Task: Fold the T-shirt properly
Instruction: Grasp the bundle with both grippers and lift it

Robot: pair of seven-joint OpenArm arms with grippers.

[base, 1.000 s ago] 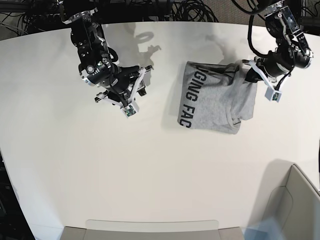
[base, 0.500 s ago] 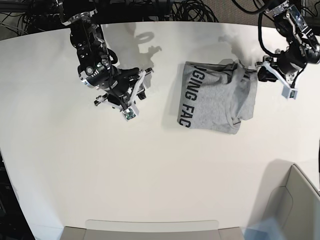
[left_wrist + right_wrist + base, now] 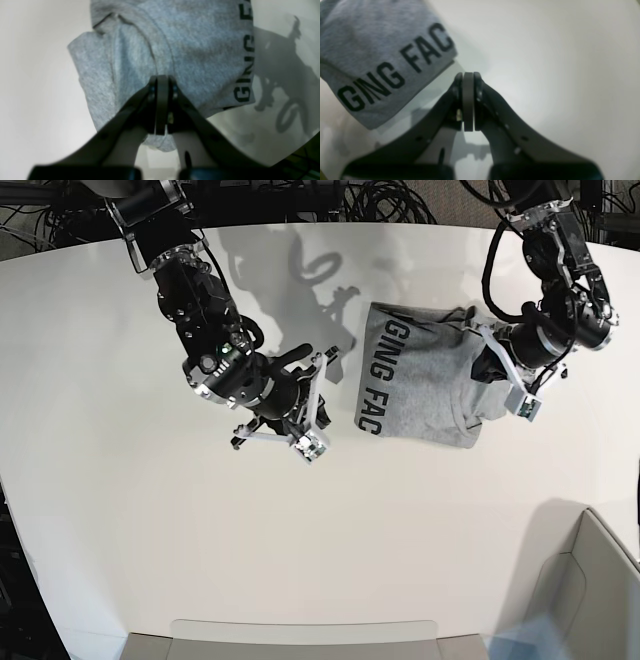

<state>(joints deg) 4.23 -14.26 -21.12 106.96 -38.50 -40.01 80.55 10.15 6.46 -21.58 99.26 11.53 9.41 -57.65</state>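
While folded T-shirt (image 3: 425,380) is lain at table (image 3: 150,560) 2 o'clock | left gripper (image 3: 162,83) seen closed over its 3 o'clock edge, grip unclear | right gripper (image 3: 468,76) closed empty at shirt's 9 o'clock

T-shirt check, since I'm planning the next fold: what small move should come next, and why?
Probably open the left gripper over the T-shirt to take a hold. Its jaws are closed above the bunched side, pinching no cloth that I can see. The right gripper is also shut, over bare table beside the lettered edge.
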